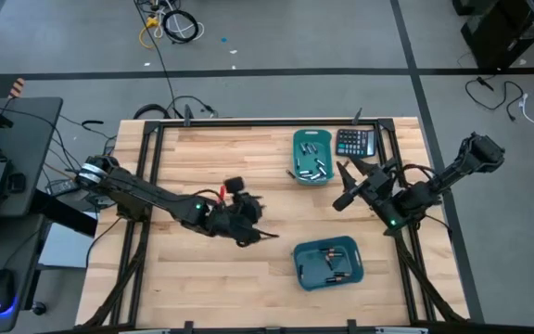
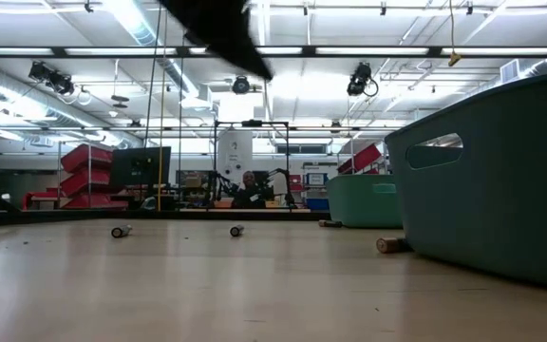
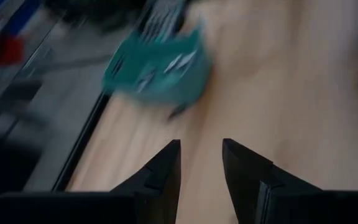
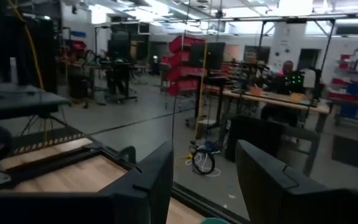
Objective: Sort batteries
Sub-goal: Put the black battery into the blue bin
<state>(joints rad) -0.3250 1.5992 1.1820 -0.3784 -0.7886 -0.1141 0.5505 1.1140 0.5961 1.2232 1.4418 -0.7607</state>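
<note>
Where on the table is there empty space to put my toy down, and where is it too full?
Bare wood lies at the table's near left corner, below the left gripper, and along the far left edge. It is crowded on the right: the far teal plastic bin of batteries, the black calculator, the right gripper and the near teal bin.

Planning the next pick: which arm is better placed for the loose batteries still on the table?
Left, probably. The left gripper is open and empty, well above mid-table, pointing toward the near teal bin. The right gripper is raised, facing off-table.
</note>
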